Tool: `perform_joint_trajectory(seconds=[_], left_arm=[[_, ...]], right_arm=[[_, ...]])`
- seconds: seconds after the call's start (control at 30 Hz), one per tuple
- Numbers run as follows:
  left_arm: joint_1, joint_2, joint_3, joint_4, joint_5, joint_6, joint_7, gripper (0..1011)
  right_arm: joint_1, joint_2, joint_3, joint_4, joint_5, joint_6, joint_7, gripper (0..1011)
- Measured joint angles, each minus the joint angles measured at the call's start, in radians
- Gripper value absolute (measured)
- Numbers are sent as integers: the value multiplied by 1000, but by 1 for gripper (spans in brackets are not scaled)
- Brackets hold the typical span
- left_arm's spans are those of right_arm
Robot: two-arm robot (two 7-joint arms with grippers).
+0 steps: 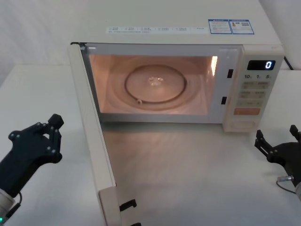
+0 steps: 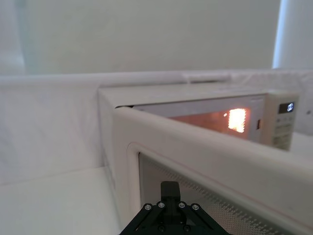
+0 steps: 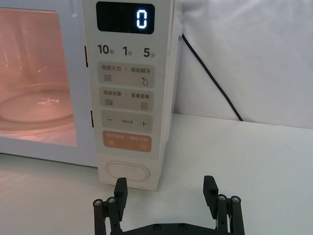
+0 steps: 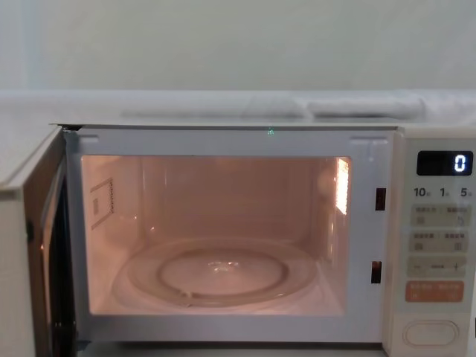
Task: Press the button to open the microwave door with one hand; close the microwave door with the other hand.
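The microwave (image 1: 188, 70) is seen at the far edge of the white desk (image 1: 197, 174), cavity lit, glass turntable (image 1: 155, 84) inside, display (image 3: 125, 18) reading "0". The microwave door (image 1: 96, 141) is swung fully open on its left hinge, standing out toward the near edge of the desk. The button (image 3: 127, 172) is located at the bottom of the control panel, below the orange key (image 3: 126, 141), and is untouched. The right gripper (image 3: 166, 191) is held off to the right of the button and nearer the front, clear of it, fingers spread wide and holding nothing. The left gripper (image 1: 52, 129) is positioned outside the open door, near its outer face; its fingers look drawn close together, empty.
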Motion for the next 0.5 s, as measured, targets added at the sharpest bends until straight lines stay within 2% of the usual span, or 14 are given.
perform_joint_trajectory(seconds=[0.03, 0.1, 0.23, 0.4, 0.5], left_arm=[[0, 0, 0, 0, 0, 0, 0, 0], [1, 13, -12, -6, -41, 9, -20, 0], [-7, 31, -14, -8, -85, 23, -39, 0], [-37, 49, 17, 1, -109, 48, -43, 0], [-66, 60, 56, 8, -113, 63, -41, 0]], right_arm=[[0, 0, 0, 0, 0, 0, 0, 1002], [0, 0, 0, 0, 0, 0, 0, 1002], [0, 0, 0, 0, 0, 0, 0, 1002], [0, 0, 0, 0, 0, 0, 0, 1002], [0, 0, 0, 0, 0, 0, 0, 1002]])
